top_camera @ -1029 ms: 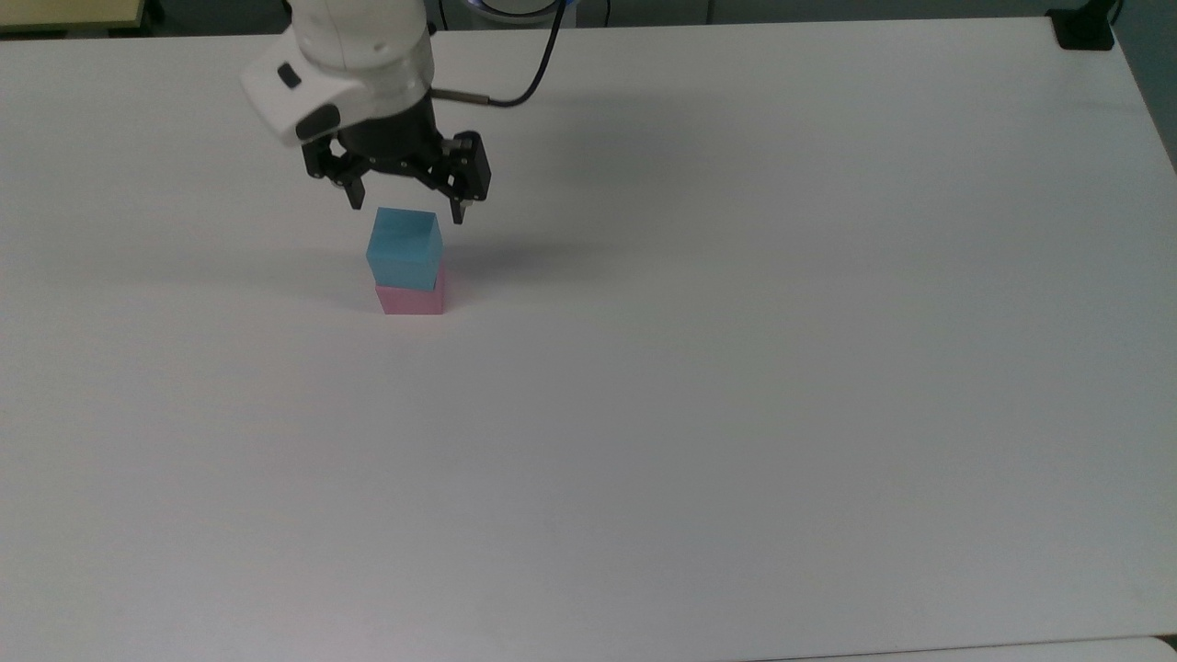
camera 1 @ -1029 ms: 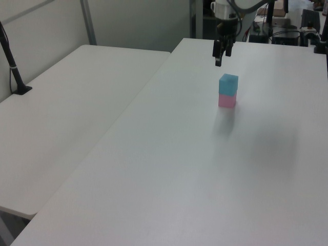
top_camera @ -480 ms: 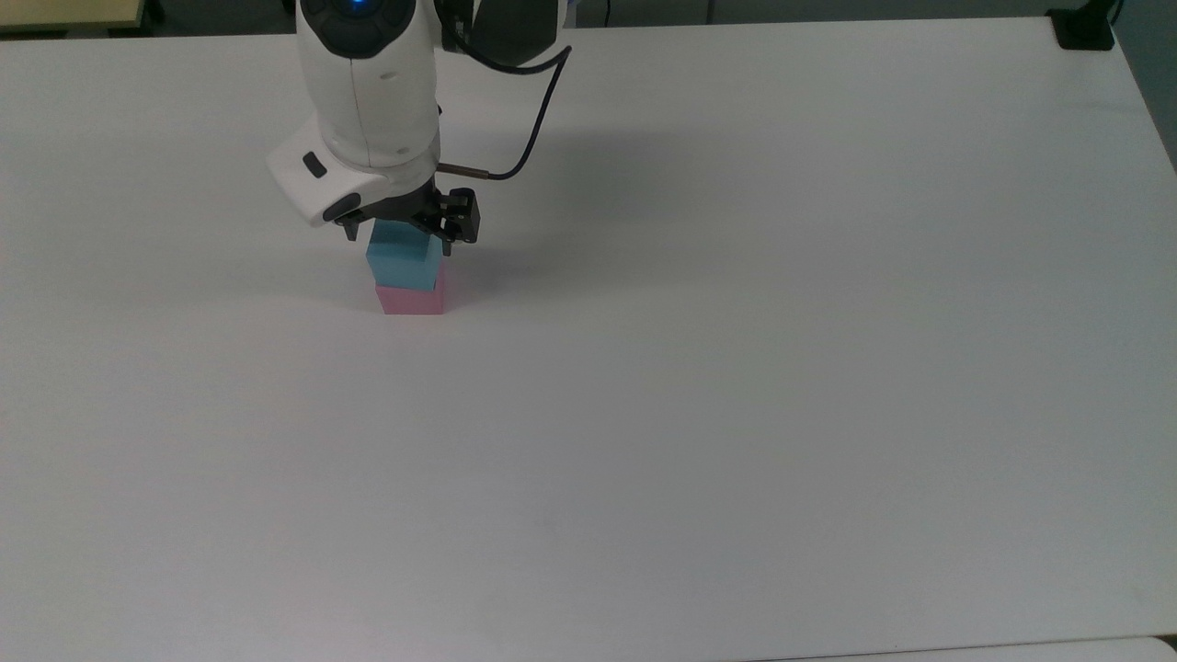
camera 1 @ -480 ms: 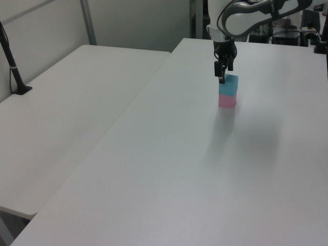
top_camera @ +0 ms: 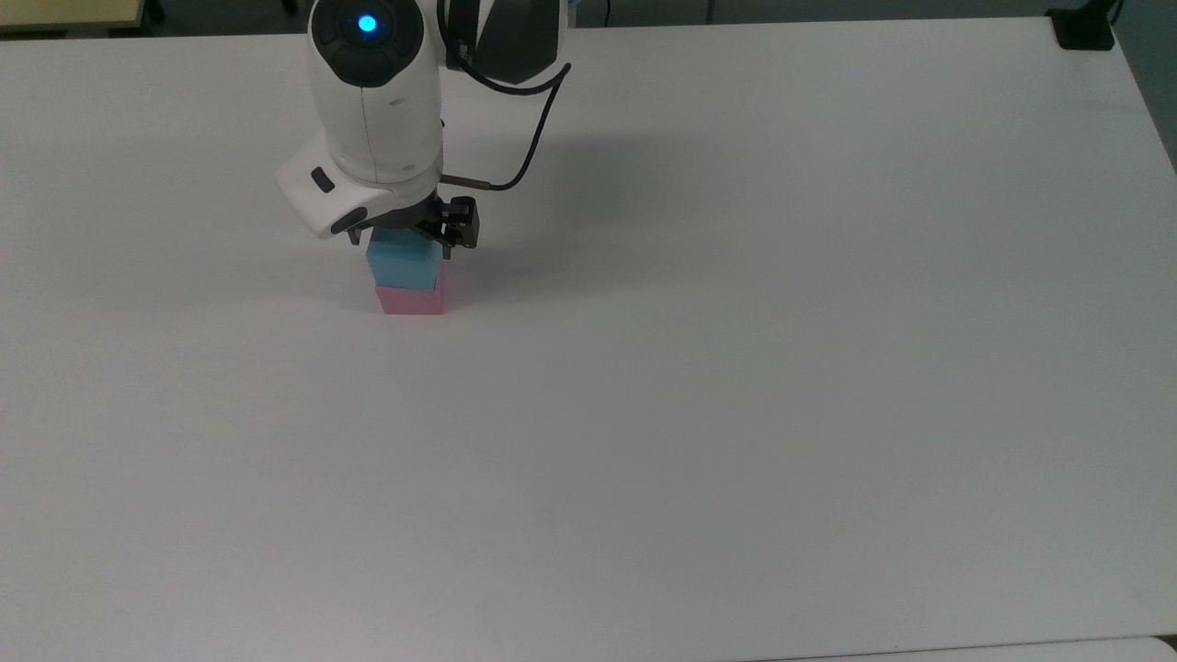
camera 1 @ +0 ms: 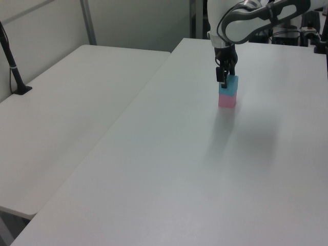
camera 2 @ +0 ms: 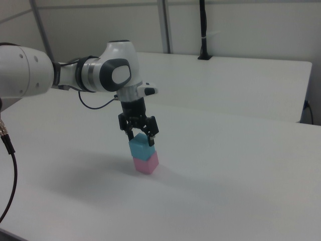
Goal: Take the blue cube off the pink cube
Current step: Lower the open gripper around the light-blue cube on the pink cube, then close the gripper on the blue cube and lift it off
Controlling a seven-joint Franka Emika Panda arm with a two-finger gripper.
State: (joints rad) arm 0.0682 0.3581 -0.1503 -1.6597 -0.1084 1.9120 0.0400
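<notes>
Down over the stack since a second ago, the gripper (camera 2: 140, 137) has dropped from above the blue cube (top_camera: 403, 262) to straddle its upper part, one finger on each side. In the right view the fingers (camera 2: 152, 139) stand spread wider than the cube, with a sliver of gap visible, so they hold nothing yet. Between them, the blue cube rests squarely on the pink cube (top_camera: 411, 300), which sits directly beneath on the white counter (top_camera: 699, 414); neither cube has shifted. My reading is that the approach is finished and closing on the blue cube comes next, followed by a straight lift so the pink cube is not dragged along.

Nothing else lies on the counter near the fingers, so I see nothing in the way of a lift or a set-down to either side. Beyond the fingers, a dark cable (top_camera: 529, 129) loops off the wrist, clear of the cubes. Farther back in the left view, a second white counter (camera 1: 72, 107) adjoins this one, carrying a black post (camera 1: 11, 59).
</notes>
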